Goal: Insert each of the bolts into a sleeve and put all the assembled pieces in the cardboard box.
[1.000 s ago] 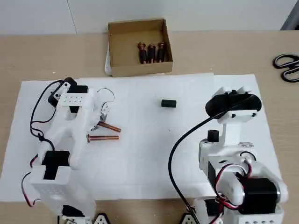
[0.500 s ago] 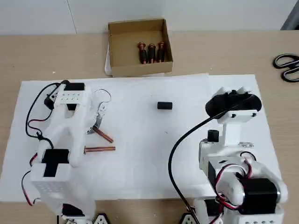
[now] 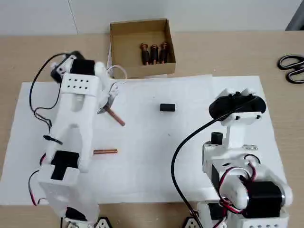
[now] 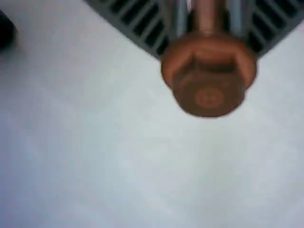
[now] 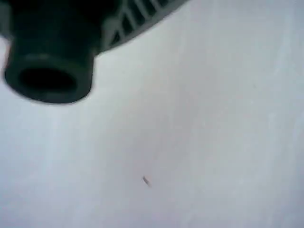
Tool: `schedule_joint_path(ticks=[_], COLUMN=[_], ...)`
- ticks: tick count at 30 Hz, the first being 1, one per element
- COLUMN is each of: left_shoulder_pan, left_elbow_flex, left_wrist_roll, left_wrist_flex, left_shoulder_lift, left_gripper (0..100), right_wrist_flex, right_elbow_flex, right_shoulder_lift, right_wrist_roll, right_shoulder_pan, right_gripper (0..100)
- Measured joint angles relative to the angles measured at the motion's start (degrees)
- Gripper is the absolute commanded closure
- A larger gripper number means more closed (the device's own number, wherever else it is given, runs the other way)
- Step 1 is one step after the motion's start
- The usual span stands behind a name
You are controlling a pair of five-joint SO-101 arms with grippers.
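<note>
Misalignment is risked: the bolt (image 3: pixel 116 118) gripped askew in the left claw (image 3: pixel 107 105) could be jammed against the sleeve (image 5: pixel 47 71) clamped by the right claw (image 3: pixel 217 139).

**A:** Home, office or lab, any idea?

**B:** Small robotics lab or maker bench, by the look of it. Pale wooden desk (image 3: pixel 237 52) against a plain white wall (image 3: pixel 190 14), white paper sheet (image 3: pixel 156 156) spread as a work mat. Left arm (image 3: pixel 76 123) and right arm (image 3: pixel 237 156) in white plastic, servos bare, black cable (image 3: pixel 176 156) hanging loose. Scissors (image 3: pixel 290 66) parked at the edge, cardboard box (image 3: pixel 142 70) of hardware at the far side.
</note>
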Motion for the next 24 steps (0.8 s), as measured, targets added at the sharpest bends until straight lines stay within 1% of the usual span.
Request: schedule_joint_path(ticks=[2, 3, 10, 14, 19, 24], left_shoulder_pan=[0.5, 0.5, 0.5, 1.0, 4.0, 6.6], left_elbow_flex=[-4.0, -6.0, -21.5, -29.9, -33.0, -33.0], left_wrist_roll=[-0.6, -2.4, -17.8, -23.9, -29.4, -32.6], left_wrist_flex=[1.1, 1.2, 1.8, 2.1, 2.1, 2.1], left_shoulder_lift=[0.0, 0.0, 0.1, -2.5, -10.8, -19.1], left_gripper=[99, 99, 99, 99, 99, 99], right_wrist_flex=[0.0, 0.0, 0.0, 0.0, -1.8, -5.1], right_elbow_flex=[0.0, 0.0, 0.0, 0.0, 0.0, 0.0], right_shoulder_lift=[0.0, 0.0, 0.0, 0.0, 0.0, 0.0], right_wrist_roll=[0.0, 0.0, 0.0, 0.0, 0.0, 0.0], right_shoulder_pan=[0.0, 0.0, -0.3, -4.7, -10.4, -12.6], right_gripper=[99.5, 99.5, 99.5, 99.5, 99.4, 99.4])
